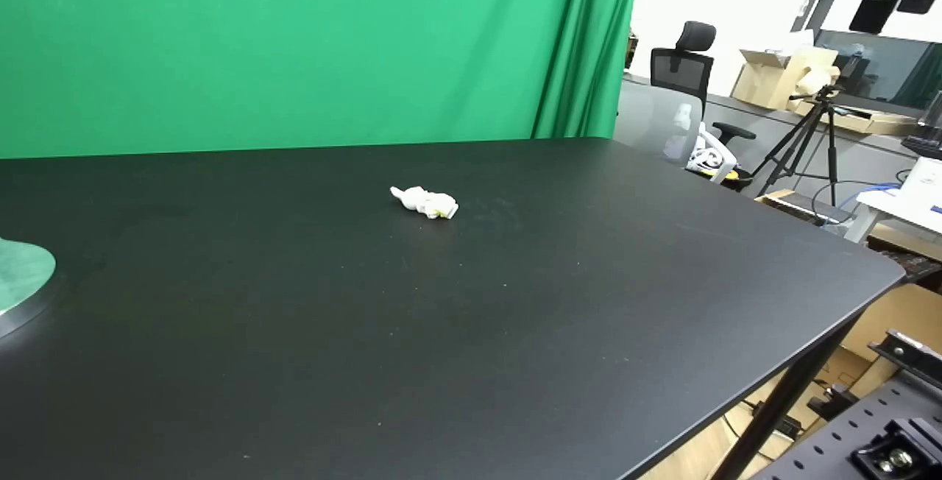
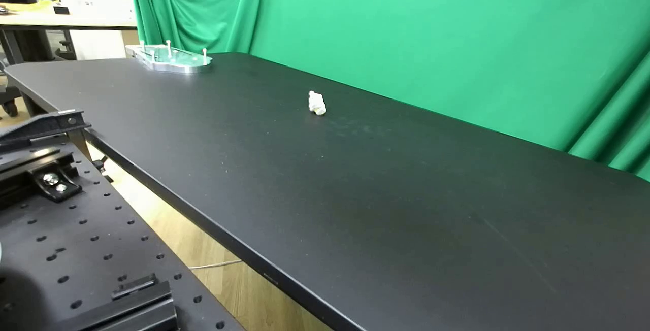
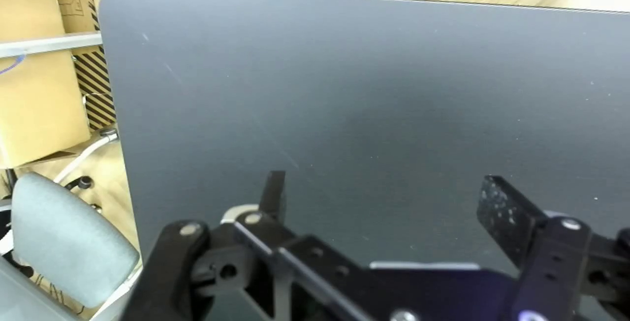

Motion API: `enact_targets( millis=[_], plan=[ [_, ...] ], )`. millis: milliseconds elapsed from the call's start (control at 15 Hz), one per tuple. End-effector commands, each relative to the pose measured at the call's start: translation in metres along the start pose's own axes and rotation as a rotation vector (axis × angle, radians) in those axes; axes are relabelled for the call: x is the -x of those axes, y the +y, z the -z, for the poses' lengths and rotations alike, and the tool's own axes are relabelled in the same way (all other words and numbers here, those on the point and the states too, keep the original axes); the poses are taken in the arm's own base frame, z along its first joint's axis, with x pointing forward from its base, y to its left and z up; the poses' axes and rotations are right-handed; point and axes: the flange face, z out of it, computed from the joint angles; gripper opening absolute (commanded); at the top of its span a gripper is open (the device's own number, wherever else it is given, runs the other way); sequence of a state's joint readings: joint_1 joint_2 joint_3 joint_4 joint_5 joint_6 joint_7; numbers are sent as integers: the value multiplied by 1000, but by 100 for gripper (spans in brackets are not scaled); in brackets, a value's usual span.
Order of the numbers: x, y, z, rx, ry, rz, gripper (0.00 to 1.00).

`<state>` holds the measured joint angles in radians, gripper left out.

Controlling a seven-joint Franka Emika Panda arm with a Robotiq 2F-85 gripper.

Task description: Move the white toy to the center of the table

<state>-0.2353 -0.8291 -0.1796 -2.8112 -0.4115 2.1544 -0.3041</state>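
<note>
The white toy (image 1: 427, 202) is a small lumpy figure lying on the black table (image 1: 478, 333), towards the back edge by the green curtain. It also shows in an exterior view (image 2: 316, 103), on the far part of the table (image 2: 386, 204). My gripper (image 3: 385, 178) is open, with its two fingers wide apart and nothing between them. In the wrist view it is over a bare part of the table (image 3: 315, 84), and the toy is out of that view. The gripper (image 1: 896, 15) also shows in an exterior view, high at the top right, well apart from the toy.
A pale green plate with clear edges and upright pegs (image 2: 170, 61) stands at the table's far end; part of it shows in an exterior view (image 1: 23, 274). A green curtain (image 1: 294, 46) hangs behind the table. A black perforated base plate (image 2: 101, 239) stands beside the table.
</note>
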Motion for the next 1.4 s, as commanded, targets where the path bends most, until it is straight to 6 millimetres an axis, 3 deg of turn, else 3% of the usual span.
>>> enact_targets(
  millis=[0,133,400,600,800,1200,1333],
  plan=[
    [-14,10,-8,0,-9,-71,100],
    [-36,15,-16,-5,5,-87,100],
    [-101,9,-37,8,42,-77,100],
    [-157,-19,-58,-22,44,28,100],
    [-200,-52,-75,-41,29,137,100],
    [-247,-121,-91,-78,99,465,100],
    [-250,-123,-86,-114,164,483,100]
  ],
)
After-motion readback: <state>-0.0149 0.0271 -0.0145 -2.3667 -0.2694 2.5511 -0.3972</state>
